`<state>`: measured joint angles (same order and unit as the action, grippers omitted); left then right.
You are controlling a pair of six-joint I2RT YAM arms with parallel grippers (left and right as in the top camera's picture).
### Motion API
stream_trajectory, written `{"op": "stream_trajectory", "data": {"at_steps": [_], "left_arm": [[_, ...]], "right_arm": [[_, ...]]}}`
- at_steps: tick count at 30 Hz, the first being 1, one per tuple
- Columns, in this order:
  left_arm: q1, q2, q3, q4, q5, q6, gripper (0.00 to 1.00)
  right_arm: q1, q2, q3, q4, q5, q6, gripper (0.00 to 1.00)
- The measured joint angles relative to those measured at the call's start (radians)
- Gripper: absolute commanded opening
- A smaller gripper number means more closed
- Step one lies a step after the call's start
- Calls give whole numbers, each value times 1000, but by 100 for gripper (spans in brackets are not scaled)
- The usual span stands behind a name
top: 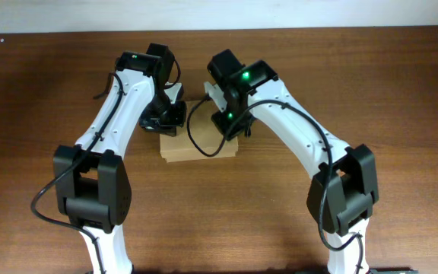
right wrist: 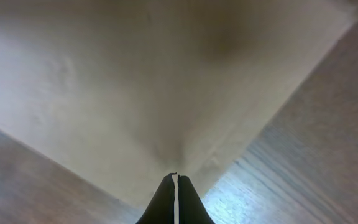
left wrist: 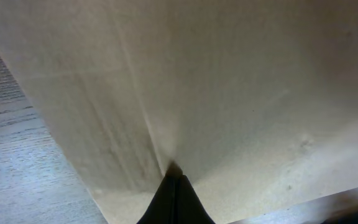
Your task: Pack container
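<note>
The container [top: 198, 149] is a tan cardboard box with its lid down, at the table's middle between my two arms. My left gripper [top: 166, 122] is at the box's left near corner. In the left wrist view its fingers [left wrist: 174, 171] are shut, tips touching the cardboard [left wrist: 241, 87] at a crease. My right gripper [top: 230, 128] is at the box's right near corner. In the right wrist view its fingers [right wrist: 175, 177] are shut, tips against the cardboard [right wrist: 135, 87] near a corner. Nothing shows between either pair of fingers. The box's inside is hidden.
The brown wooden table [top: 371, 84] surrounds the box and also shows in the left wrist view [left wrist: 11, 162] and right wrist view [right wrist: 316, 162]. A black cable [top: 196, 141] hangs over the box top. A pale wall strip runs along the far edge.
</note>
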<state>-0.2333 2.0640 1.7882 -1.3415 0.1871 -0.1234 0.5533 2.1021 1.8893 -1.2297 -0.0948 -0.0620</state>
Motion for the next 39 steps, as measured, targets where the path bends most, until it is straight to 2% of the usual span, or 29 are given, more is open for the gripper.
{"op": "stream_trajectory", "data": {"at_steps": [10,16,24,33,34,35,36,37,38,39], "left_arm": [[2,0,4,-7,4,0,2],[16,33,101,-84,3,0,2],[89,50,533,-132,-69,0,3],[163,2,992,-151,-133,0,15],[166,-9,1031,-150,-137,0,18],[168,-22,1064,-143,-144,-1,27],[169,-34,1087,-135,-150,5,44],[169,-46,1107,-128,-161,7,93],[169,-59,1124,-120,-167,4,100],[168,-73,1140,-112,-174,3,100]], "right_arm": [[0,-7,-14,19,5,7,4],[-16,-13,174,-26,71,8,4],[-126,-61,572,-111,127,40,4],[-275,-80,974,-167,148,91,5],[-281,-84,1009,-166,149,93,15],[-284,-89,1048,-165,151,97,32],[-285,-96,1079,-161,150,101,60],[-285,-102,1108,-157,151,102,99],[-285,-110,1135,-152,151,103,99],[-285,-119,1162,-150,151,103,99]]}}
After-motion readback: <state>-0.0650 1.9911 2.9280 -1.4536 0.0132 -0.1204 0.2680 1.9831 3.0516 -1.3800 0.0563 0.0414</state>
